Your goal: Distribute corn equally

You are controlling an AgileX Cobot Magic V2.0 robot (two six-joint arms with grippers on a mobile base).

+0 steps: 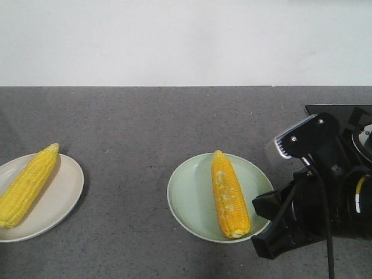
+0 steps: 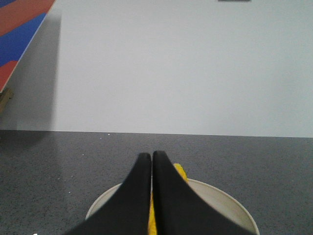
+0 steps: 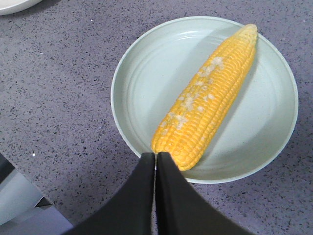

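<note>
My right gripper (image 3: 156, 155) is pressed together above the green plate's (image 3: 142, 63) near rim, by its corn (image 3: 205, 98). My left gripper (image 2: 151, 155), also pressed together, is held back short of the beige plate (image 2: 220, 196) and its cob (image 1: 26, 185) at the bench's left edge.

Corn (image 1: 26, 185) on L plate (image 1: 61, 195); corn (image 1: 229, 196) on R plate (image 1: 192, 200)

Bare countertop (image 1: 128, 151) between cream plate (image 1: 64, 192) and green plate (image 1: 186, 203); right arm (image 1: 319, 192) crowds green plate's right
</note>
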